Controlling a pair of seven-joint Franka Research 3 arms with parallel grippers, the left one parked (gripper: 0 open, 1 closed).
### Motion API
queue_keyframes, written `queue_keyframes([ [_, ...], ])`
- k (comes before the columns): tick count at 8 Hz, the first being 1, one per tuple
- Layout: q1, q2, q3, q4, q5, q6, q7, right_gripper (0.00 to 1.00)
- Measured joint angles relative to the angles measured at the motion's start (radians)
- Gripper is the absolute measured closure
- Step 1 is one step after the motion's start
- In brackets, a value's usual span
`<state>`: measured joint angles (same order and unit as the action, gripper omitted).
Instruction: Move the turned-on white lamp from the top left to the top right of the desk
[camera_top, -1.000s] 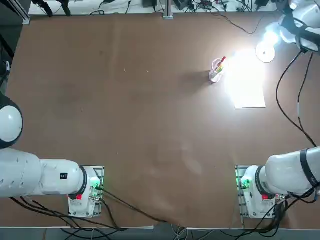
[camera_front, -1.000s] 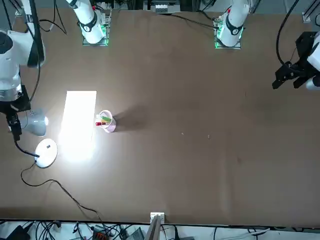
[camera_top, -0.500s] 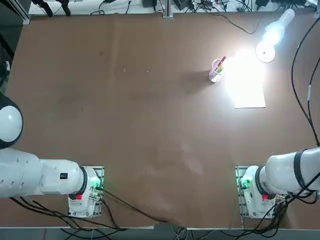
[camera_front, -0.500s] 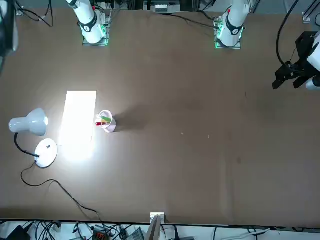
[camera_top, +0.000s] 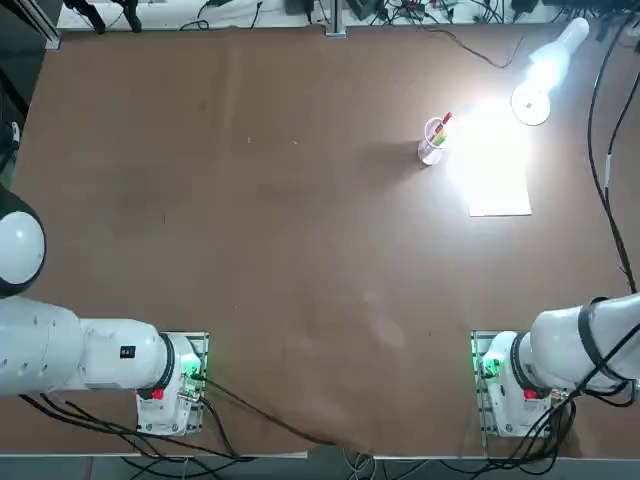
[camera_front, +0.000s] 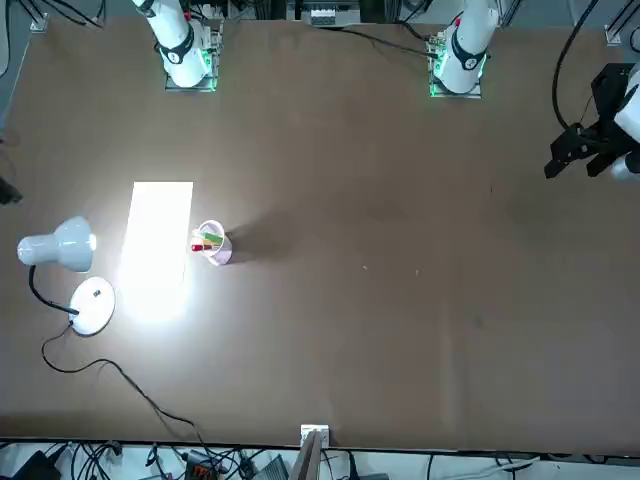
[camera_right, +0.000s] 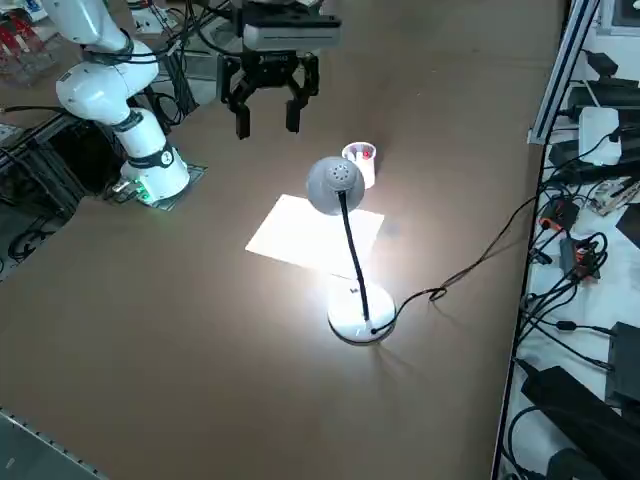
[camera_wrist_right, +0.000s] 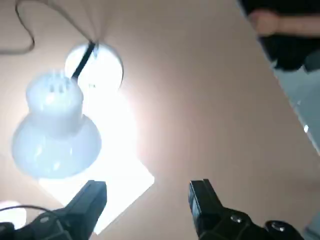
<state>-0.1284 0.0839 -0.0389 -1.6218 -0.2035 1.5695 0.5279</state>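
The right arm's empty jaws (camera_wrist_right: 147, 200) stand wide open near the glowing lamp (camera_right: 336, 186); its trailing cord (camera_right: 470, 268) could snag and tip it.

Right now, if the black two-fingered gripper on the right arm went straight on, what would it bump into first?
Probably the matte brown desk: the open right gripper seems aimed beside the glowing white lamp, though depth is unclear.
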Motion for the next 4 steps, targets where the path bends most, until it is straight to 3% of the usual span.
queue_keyframes([
  [2,0.02,-0.006,0.034,0.038,0.149,-0.137,-0.043,0.0],
  [4,0.06,-0.02,0.11,0.073,0.207,-0.184,-0.084,0.0],
])
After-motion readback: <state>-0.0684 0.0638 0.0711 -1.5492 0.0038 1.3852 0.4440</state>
